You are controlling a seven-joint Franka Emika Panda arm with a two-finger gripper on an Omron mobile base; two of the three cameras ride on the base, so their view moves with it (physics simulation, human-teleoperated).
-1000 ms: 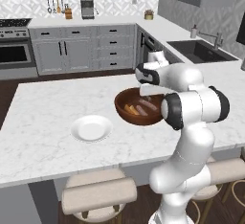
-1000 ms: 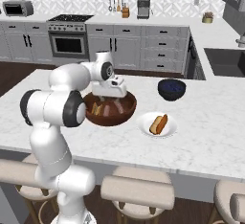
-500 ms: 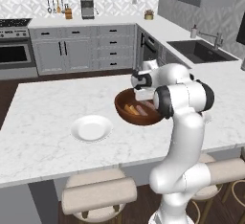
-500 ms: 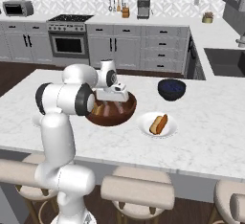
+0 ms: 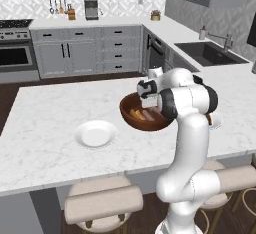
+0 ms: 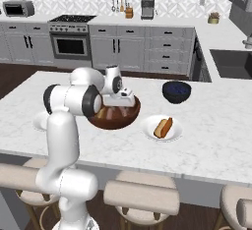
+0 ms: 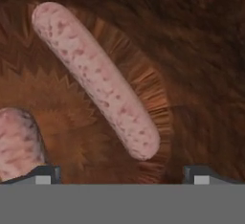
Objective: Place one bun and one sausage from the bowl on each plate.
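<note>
Hand cam: gripper (image 7: pixel 122 173) wide open, empty, in bowl (image 7: pixel 201 50) over 1 full sausage (image 7: pixel 95 82), 2nd cut off; base cams: 2 plates (image 5: pixel 96 134), (image 6: pixel 147 129), 1 filled.

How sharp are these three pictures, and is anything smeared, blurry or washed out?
Hand view: the sausage is fairly crisp, but the wood grain of the bowl smears into streaks and jagged zigzags. Left base view: soft overall, with the bowl's contents just blurry tan shapes. Right base view: evenly lit, the filled plate pale against the marble.
</note>
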